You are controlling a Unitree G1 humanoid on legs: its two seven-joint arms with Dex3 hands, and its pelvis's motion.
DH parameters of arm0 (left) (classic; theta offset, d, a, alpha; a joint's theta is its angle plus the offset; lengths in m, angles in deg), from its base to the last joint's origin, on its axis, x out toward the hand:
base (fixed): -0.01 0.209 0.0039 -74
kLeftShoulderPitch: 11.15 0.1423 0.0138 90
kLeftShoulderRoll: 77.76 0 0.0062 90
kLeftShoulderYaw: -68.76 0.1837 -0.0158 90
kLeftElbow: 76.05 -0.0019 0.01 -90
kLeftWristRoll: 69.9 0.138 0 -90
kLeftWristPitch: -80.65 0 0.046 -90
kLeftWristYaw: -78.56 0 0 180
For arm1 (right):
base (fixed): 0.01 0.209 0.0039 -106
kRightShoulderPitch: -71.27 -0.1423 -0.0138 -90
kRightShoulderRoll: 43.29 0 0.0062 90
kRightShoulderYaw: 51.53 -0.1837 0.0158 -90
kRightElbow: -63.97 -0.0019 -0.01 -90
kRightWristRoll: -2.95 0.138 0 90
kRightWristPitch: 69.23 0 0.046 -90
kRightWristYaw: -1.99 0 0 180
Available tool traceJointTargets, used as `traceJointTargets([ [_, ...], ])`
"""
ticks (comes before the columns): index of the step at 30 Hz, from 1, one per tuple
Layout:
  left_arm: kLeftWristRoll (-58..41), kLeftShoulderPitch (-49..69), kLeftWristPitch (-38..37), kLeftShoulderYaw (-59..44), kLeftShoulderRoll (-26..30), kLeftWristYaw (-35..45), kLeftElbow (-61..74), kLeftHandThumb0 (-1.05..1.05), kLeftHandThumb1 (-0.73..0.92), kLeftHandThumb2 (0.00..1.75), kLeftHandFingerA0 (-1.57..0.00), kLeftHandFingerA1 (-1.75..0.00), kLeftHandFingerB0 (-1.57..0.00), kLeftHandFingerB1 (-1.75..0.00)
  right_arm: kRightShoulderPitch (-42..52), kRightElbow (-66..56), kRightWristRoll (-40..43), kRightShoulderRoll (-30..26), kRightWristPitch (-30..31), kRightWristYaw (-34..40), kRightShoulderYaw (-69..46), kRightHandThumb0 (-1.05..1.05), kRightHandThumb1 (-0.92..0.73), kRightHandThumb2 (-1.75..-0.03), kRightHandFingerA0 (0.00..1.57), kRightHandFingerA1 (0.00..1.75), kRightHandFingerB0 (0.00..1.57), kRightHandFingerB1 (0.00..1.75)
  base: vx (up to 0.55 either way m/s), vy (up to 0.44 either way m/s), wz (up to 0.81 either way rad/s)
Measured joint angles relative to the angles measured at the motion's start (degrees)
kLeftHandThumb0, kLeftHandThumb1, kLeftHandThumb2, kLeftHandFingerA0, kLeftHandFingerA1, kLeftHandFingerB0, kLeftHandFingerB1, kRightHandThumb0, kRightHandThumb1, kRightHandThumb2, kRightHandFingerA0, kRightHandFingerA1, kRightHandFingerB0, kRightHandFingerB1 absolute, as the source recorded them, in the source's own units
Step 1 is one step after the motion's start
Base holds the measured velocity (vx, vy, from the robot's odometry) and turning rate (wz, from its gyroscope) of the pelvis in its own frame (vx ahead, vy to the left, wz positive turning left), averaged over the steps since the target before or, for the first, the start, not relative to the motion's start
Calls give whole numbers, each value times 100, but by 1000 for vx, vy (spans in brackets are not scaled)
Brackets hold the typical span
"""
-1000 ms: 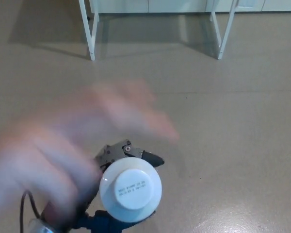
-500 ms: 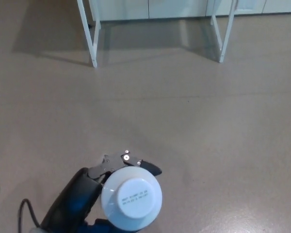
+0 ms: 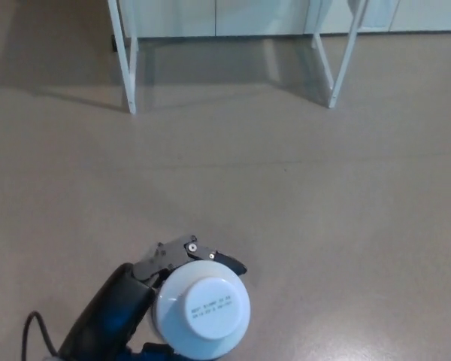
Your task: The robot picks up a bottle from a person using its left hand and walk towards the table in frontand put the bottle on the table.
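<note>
A bottle seen from above, its wide white cap printed with small dark text, stands upright at the bottom centre of the head view. My left hand is shut on it, black fingers wrapped around its body just under the cap, which hides the rest of the bottle. The table shows only as white legs at the top of the view, well ahead across the floor. My right hand does not show.
A beige floor stretches between me and the table's white legs. Pale cabinet fronts run along the top edge behind the legs. A black cable loops near my left forearm.
The person's blurred hand that covered the left side a second ago has gone. The whole view has shifted slightly, with the table legs moving left and down. The bottle stays in my left hand.
</note>
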Motion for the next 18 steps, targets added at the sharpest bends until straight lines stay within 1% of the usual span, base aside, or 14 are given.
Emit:
traceJointTargets([
  [3, -7, -5, 1, -2, 15, 10, 2, -25, 82, 67, -95, -119, -61, -97, -38, 3, -4, 0, 0, -12, 19, -30, -71, -61, 54, 43, 44, 38, 258, -120, 12],
  [6, -52, -4, 2, -2, 13, 37, 30, -25, 81, 67, -94, -123, -61, -98, -40, 6, -1, -4, 3, -23, 17, -30, -70, -61, 55, 43, 45, 37, 266, -194, 13],
  [9, -82, -28, 20, 5, -10, 61, 33, -25, 82, 67, -94, -122, -60, -97, -63, 17, -2, 46, 19, -34, 29, -30, -70, -60, 56, 45, 44, 37, 345, -314, 37],
  [12, -98, -66, 19, 17, -22, 91, 41, -24, 81, 67, -93, -122, -60, -99, -91, 20, 11, -68, 37, -35, -25, -30, -70, -61, 54, 43, 44, 37, 332, -287, 30],
  [18, -145, -22, 18, 15, -39, 107, 40, -23, 79, 69, -94, -121, -62, -96, -156, 32, 4, -68, 38, -38, -7, -29, -71, -61, 55, 43, 44, 37, 370, -58, -5],
])
